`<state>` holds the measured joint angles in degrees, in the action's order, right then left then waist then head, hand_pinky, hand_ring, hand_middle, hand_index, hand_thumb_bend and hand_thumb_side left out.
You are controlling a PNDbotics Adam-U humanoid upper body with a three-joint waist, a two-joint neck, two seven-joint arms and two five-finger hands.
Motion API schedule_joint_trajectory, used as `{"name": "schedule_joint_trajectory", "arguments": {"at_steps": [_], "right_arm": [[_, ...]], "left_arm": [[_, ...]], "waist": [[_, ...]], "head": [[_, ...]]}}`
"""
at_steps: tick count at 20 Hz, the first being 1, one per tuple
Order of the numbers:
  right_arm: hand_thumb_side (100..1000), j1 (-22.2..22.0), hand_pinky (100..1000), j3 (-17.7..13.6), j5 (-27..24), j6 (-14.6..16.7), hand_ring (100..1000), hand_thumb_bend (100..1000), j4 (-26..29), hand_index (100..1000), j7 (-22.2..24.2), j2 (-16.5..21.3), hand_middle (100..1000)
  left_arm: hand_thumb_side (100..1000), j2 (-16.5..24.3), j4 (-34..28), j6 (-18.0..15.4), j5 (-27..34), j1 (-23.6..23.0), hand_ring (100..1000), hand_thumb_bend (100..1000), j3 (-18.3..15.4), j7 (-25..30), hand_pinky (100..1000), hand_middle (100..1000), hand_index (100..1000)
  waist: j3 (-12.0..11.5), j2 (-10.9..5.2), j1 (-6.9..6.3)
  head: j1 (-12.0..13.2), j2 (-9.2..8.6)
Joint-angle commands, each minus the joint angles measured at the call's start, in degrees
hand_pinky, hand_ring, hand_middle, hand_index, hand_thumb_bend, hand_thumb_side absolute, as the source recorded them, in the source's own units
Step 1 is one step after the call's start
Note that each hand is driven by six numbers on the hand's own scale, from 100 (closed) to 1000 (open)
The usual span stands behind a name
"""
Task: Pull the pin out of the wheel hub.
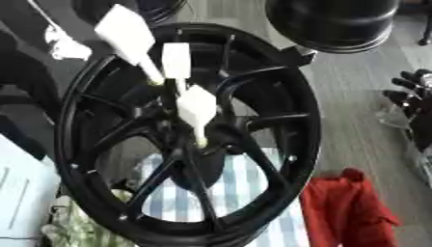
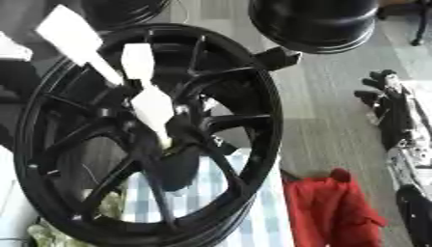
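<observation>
— Where is the wheel hub?

— The black wheel hub point(image 1: 194, 140) lies roughly flat before me, filling the middle. Three white pins point(image 1: 196, 107) stick out around its centre, over a striped cloth point(image 1: 236, 193).

— And your hands?

— My right hand point(image 2: 384, 103) shows at the right edge, well apart from the wheel; whether its fingers are curled I cannot tell. My left hand shows at the upper left edge.

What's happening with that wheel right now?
A large black spoked wheel rim lies roughly flat in front of the camera. Three white, wedge-shaped pins stick out of the hub area, none of them pulled out yet. The right robot hand, black with silver joints, sits at the right edge, well away from the wheel and touching nothing. The left robot hand is visible at the upper left edge. A red cloth lies lower right.
</observation>
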<state>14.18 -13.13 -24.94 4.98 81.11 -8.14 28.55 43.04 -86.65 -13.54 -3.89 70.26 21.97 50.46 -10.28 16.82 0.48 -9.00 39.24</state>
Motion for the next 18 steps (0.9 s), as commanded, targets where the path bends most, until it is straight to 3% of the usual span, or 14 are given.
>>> {"name": "schedule_joint_trajectory", "arguments": {"at_steps": [1,4,11,18], "right_arm": [[781,0.22,898,-0.99,0.04,0.3,685,100,0.71,803,-0.33,2.48,736],[779,0.07,898,-1.37,-0.06,0.51,685,100,1.02,803,-0.64,2.63,736],[776,-0.15,898,-1.85,-0.13,0.82,684,100,1.5,803,-1.13,2.91,737],[774,-0.53,898,-2.45,-0.22,1.23,682,100,1.54,802,-1.86,3.07,737]], "left_arm": [[100,4.93,-2.21,-0.43,1.49,-0.77,569,100,-4.72,1.47,658,416,395],[100,8.62,-4.01,0.3,2.6,-4.31,567,100,-7.87,0.46,655,414,394],[102,17.73,-6.78,1.67,3.09,-17.73,560,100,-15.72,-6.22,651,405,391],[100,21.85,-5.3,2.83,0.77,-29.07,562,100,-22.25,-12.52,658,410,395]], "waist": [[-0.24,-0.91,-0.12],[-0.53,-0.81,-0.14],[-1.0,-0.42,-0.12],[-1.61,-0.28,0.21]], "head": [[-0.52,0.16],[-0.83,0.13],[-0.74,0.01],[-1.03,-0.23]]}}
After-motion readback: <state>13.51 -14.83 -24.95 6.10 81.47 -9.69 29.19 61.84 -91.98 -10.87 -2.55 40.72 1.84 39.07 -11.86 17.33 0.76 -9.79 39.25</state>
